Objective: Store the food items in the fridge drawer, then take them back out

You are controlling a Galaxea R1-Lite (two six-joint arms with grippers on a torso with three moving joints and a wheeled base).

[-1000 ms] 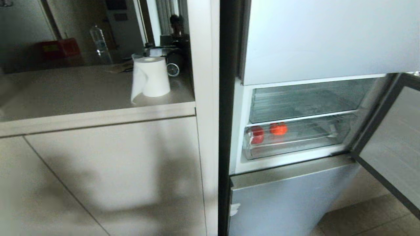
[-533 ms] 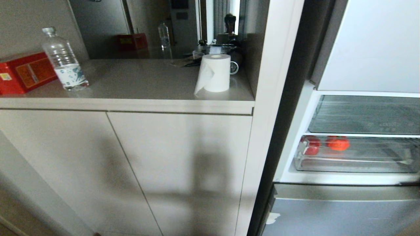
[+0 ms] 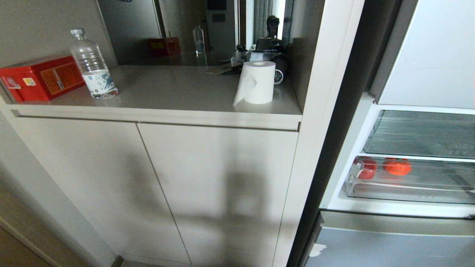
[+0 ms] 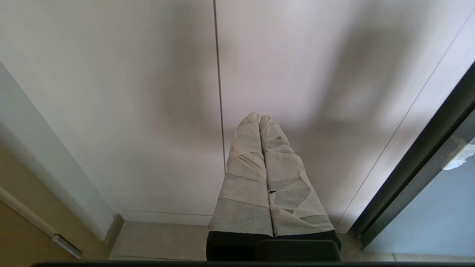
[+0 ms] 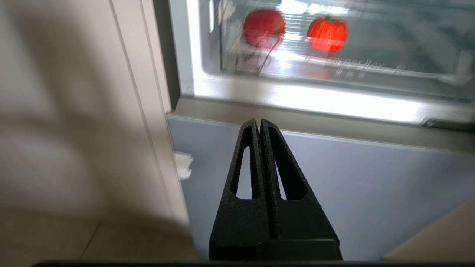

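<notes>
Two food items lie in the fridge drawer (image 3: pixel 408 190), a clear one pushed in at the bottom of the open compartment: a round red one (image 3: pixel 365 168) at its left end and an orange-red pumpkin (image 3: pixel 397 167) beside it. The right wrist view shows the red one (image 5: pixel 264 27), the pumpkin (image 5: pixel 327 33) and the drawer (image 5: pixel 371 68) too. My right gripper (image 5: pixel 258 120) is shut and empty, low before the blue-grey lower panel (image 5: pixel 352 185), below the drawer. Shut and empty as well, my left gripper (image 4: pixel 259 116) with taped fingers faces the cabinet doors. Neither arm shows in the head view.
Left of the fridge stands a beige cabinet (image 3: pixel 207 185). Its counter holds a paper roll (image 3: pixel 258 82), a water bottle (image 3: pixel 92 66) and a red box (image 3: pixel 41 78). A second clear bin (image 3: pixel 423 135) sits above the drawer. The upper fridge door (image 3: pixel 430 55) is closed.
The whole head view has swung left: the fridge slid to the picture's right edge, and the bottle and red box came into view. The food has not moved in the drawer.
</notes>
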